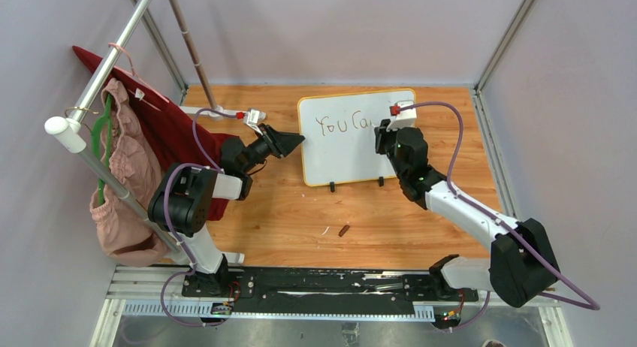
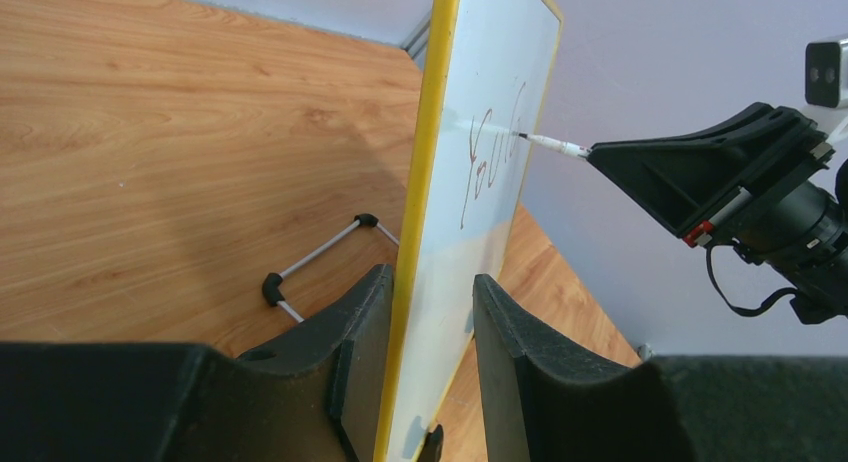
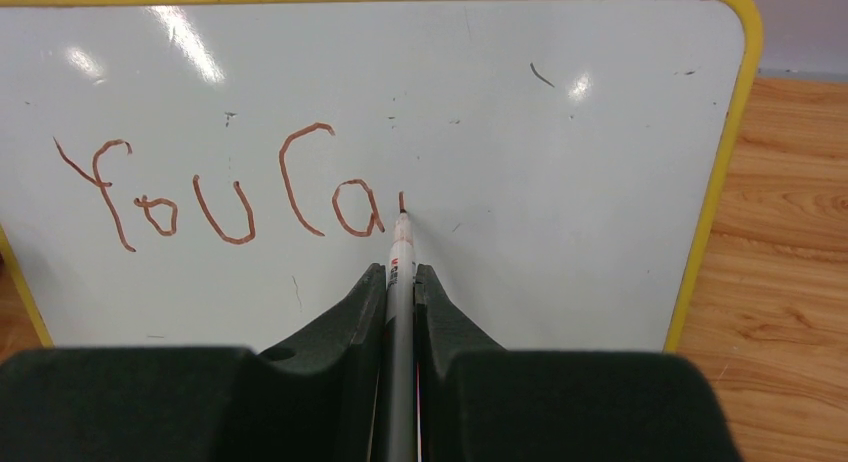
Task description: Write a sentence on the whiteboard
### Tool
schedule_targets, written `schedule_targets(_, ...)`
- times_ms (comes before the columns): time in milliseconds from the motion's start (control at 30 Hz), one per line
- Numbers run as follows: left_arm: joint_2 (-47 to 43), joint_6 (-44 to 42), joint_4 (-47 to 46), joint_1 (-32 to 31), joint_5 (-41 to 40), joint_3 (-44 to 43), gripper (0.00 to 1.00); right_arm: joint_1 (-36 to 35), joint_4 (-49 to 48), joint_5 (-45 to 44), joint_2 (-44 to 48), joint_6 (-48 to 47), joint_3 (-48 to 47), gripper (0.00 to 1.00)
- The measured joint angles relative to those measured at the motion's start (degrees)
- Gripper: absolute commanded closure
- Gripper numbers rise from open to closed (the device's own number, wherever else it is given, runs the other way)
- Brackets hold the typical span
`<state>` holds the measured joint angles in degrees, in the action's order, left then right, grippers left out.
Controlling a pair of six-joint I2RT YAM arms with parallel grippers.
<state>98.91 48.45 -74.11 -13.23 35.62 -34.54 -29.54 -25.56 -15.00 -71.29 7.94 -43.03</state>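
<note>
The whiteboard (image 1: 345,155) stands upright on the wooden table, yellow-rimmed. The sentence (image 1: 342,125) reads "You Ca" plus one short stroke (image 3: 220,187). My right gripper (image 1: 384,133) (image 3: 402,270) is shut on a grey marker (image 3: 400,292), whose tip touches the board just right of the "a". My left gripper (image 1: 295,141) (image 2: 432,277) straddles the whiteboard's (image 2: 500,62) left edge. Its rear finger (image 2: 355,322) lies against the back of the rim. A strip of white face shows before its front finger (image 2: 500,332). From the left wrist, the marker (image 2: 550,144) meets the writing (image 2: 490,152).
A small brown marker cap (image 1: 344,230) lies on the table in front of the board. A rack at the left carries a pink garment (image 1: 124,167) and a red cloth (image 1: 169,129). The board's wire stand (image 2: 310,262) sticks out behind it. Walls close in the table on three sides.
</note>
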Motion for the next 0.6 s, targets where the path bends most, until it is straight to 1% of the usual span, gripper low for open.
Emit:
schedule_targets(200,0.0,0.0,-0.02,0.0,0.02,0.02,0.6,0.04,0.0,0.02,-0.59,-0.02,-2.19,1.0)
schedule_targets(600,0.0,-0.02,-0.02,0.0,0.02,0.02,0.6,1.16,0.28,0.44,-1.6,-0.04,-3.39,1.0)
